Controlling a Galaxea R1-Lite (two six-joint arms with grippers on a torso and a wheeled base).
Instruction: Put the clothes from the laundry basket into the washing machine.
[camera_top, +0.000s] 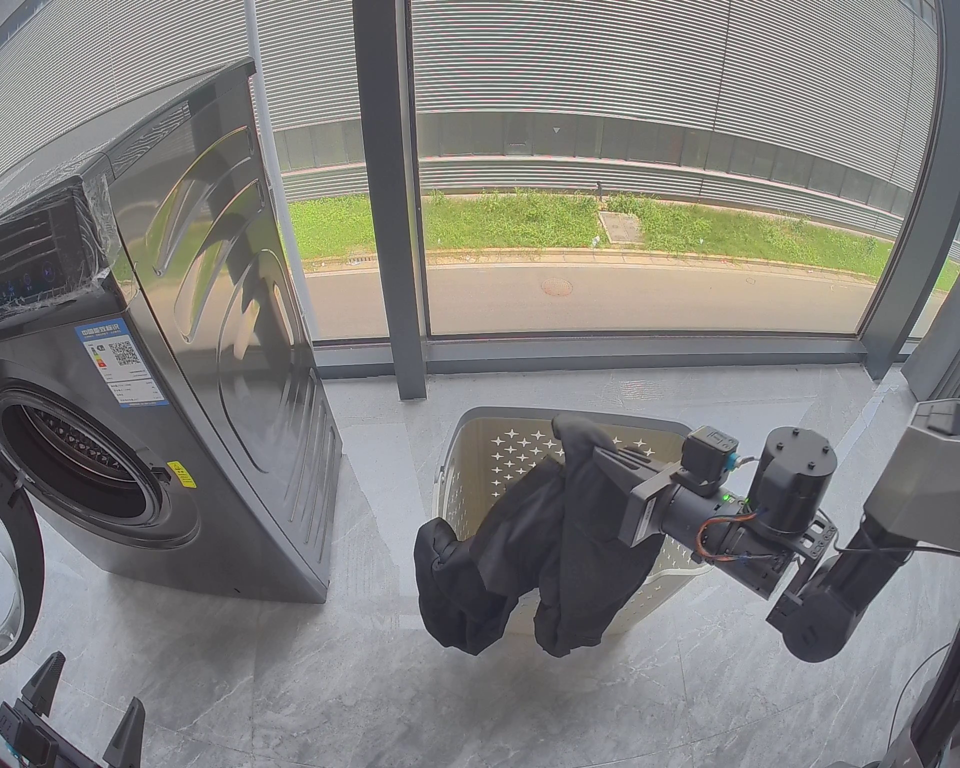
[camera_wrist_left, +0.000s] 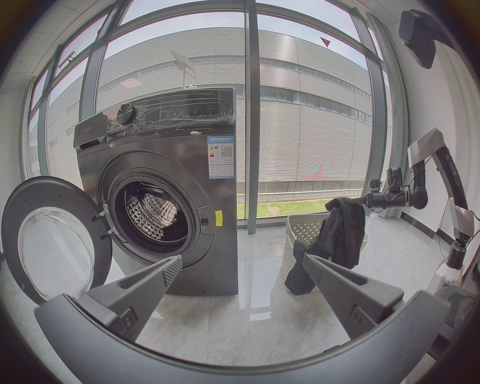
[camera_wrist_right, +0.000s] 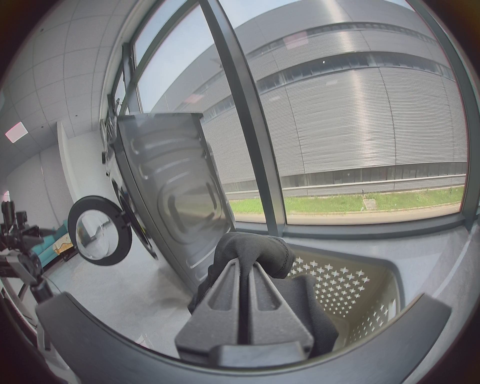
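now | right gripper clamped on black garment, held above near rim of laundry basket to clear it | left gripper jaws apart | washing machine open

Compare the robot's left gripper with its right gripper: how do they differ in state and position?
1. The left gripper is open and holds nothing; the right gripper is shut on a dark garment.
2. The left gripper is low, in front of the washing machine near its open door; the right gripper is raised over the laundry basket, with the garment hanging from it.
Both have two dark, tapered fingers.
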